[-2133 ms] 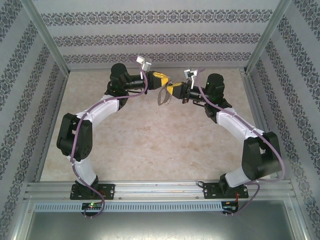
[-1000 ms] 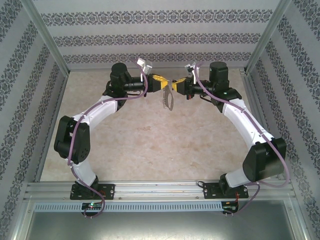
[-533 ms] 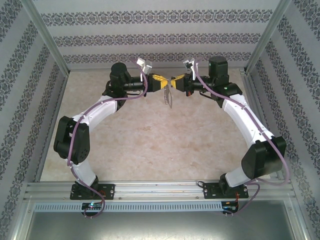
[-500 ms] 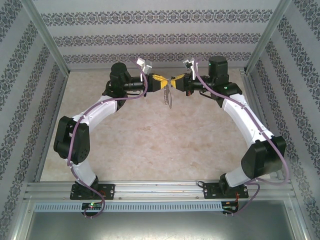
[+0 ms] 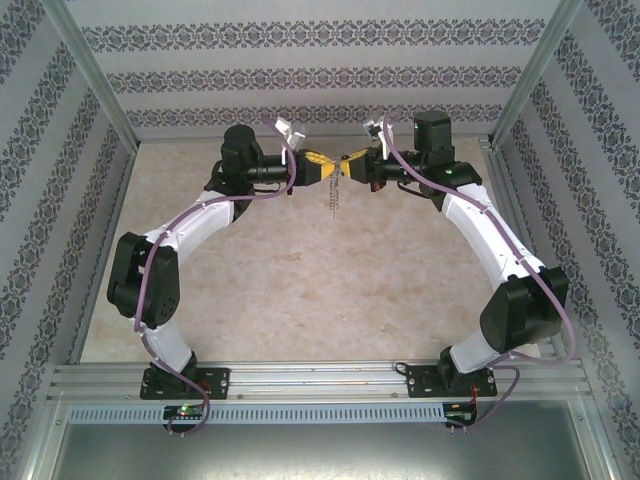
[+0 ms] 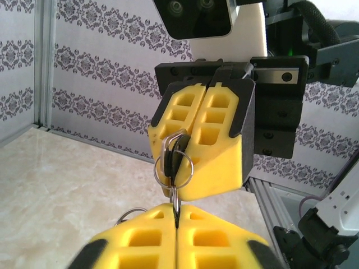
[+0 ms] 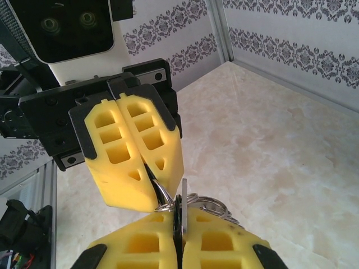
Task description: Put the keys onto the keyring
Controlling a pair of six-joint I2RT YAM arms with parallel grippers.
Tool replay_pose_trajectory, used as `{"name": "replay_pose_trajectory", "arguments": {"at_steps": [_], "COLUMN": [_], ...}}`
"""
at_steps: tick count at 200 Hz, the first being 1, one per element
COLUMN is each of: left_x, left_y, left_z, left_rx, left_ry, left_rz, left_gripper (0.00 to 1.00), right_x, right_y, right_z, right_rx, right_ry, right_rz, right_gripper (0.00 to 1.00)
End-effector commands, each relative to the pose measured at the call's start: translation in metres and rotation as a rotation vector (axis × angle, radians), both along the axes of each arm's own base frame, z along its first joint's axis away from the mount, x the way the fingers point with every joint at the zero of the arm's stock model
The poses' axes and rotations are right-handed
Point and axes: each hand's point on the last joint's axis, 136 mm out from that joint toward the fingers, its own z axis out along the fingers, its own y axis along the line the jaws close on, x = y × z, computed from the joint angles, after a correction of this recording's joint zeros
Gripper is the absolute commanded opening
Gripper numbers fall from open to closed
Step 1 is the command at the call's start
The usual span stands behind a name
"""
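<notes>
We see a pale marbled tabletop (image 5: pixel 300 290) ringed by walls (image 5: pixel 320 60) papered in bands of dark damask, with aluminium posts (image 5: pixel 95 80) at the corners. Along the near edge runs an aluminium rail (image 5: pixel 320 378), and below it what looks like a slotted cable duct (image 5: pixel 300 412).

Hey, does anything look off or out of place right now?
Nothing stands out. The left gripper and right gripper meet tip to tip above the table, the keyring hanging straight down between them, the key at the right gripper's tip.
</notes>
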Motion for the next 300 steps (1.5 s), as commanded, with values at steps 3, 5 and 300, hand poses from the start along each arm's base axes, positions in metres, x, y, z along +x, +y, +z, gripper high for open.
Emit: {"name": "replay_pose_trajectory", "arguments": {"at_steps": [3, 5, 300], "left_x": [-0.013, -0.013, 0.015], "left_y": [-0.004, -0.004, 0.085], "left_z": [0.002, 0.002, -0.005], "left_rx": [0.024, 0.024, 0.035], "left_ry": [-0.01, -0.011, 0.147], "left_rz": [-0.044, -0.042, 0.522], "left_gripper": [0.36, 0.39, 1.0], "right_x": [0.009, 0.01, 0.015], "right_y": [-0.002, -0.002, 0.082], "right_z": [0.03, 0.029, -0.232], "right_rx": [0.018, 0.017, -0.044], "right_ry": [-0.082, -0.082, 0.455], "right_rz": [-0.007, -0.008, -0.091], "right_gripper": [0.0, 0.0, 0.0]}}
